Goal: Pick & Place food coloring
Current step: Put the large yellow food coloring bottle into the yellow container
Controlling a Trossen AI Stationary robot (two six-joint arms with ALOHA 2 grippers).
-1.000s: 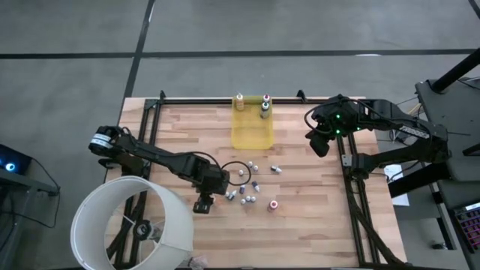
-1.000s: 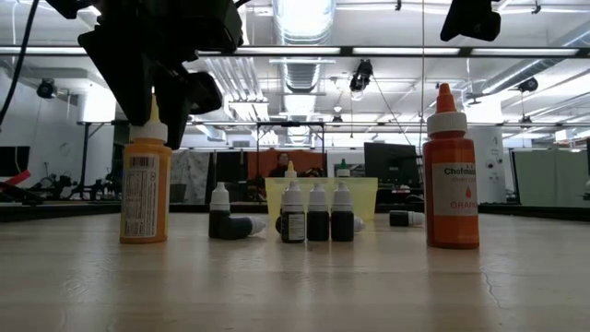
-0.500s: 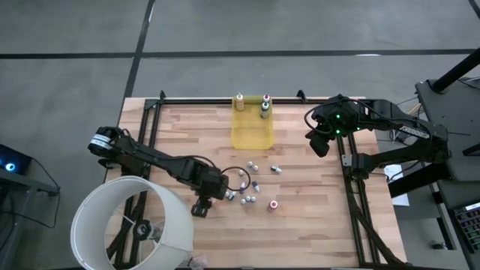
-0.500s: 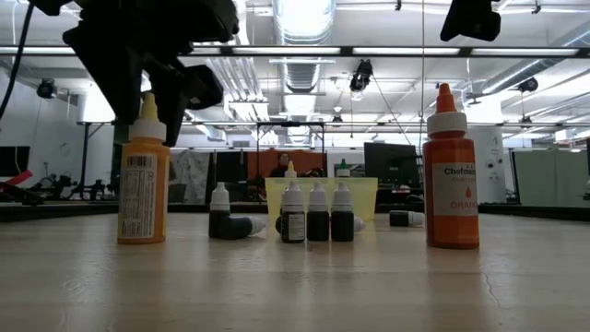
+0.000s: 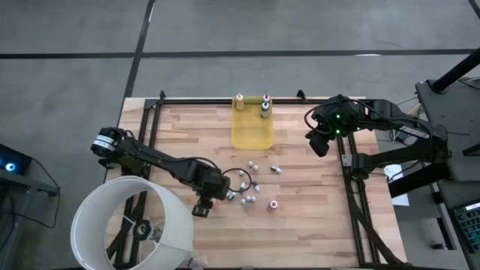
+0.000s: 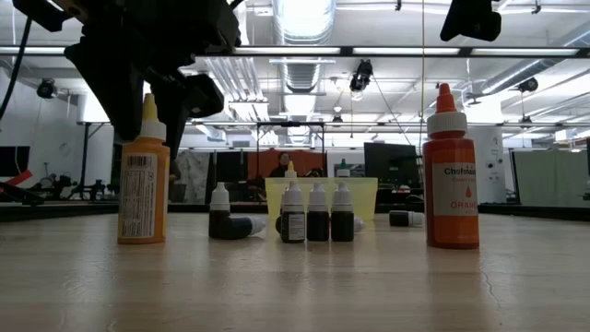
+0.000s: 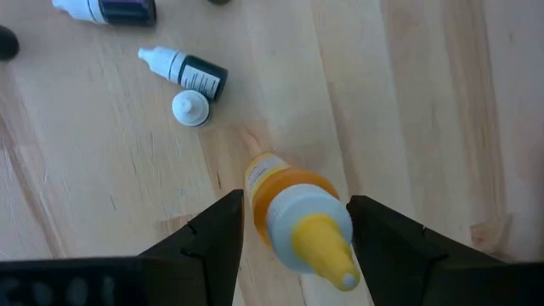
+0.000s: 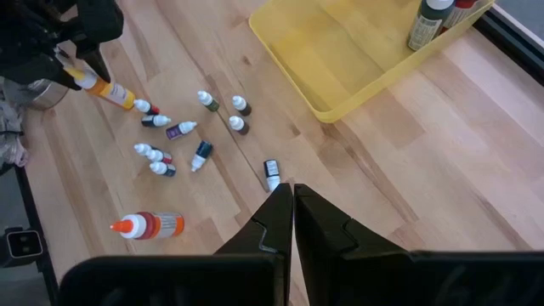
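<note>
A yellow food coloring bottle (image 7: 299, 223) with a white collar and a yellow tip stands upright on the table (image 5: 315, 225), near its left middle (image 6: 143, 194). My left gripper (image 7: 295, 212) reaches down over it from above, part open. Several tiny bottles (image 5: 247, 191) stand or lie just to its right, in a loose group (image 8: 174, 144). A larger orange bottle (image 6: 452, 175) stands nearer the front (image 5: 273, 204). My right gripper (image 8: 293, 208) hangs shut, high over the table's far right (image 5: 319, 142). My left gripper has the yellow bottle's upper body (image 7: 255, 191), just under the collar, between its two fingers (image 7: 217, 242). The fingers come from above, pointing steeply down. The bottle stays upright with its base on the table (image 6: 143, 238).
A translucent yellow tray (image 5: 251, 133) lies at the far middle, with a few bottles (image 5: 264, 106) at its far end. A large white round shade (image 5: 131, 225) stands at the near left corner. A black cable loop on my left arm hangs above the small bottles. Free wood shows at front right.
My left gripper has shifted slightly around the yellow bottle, so in the low view the yellow tip now shows between the fingers. The bottle stays standing on the table.
</note>
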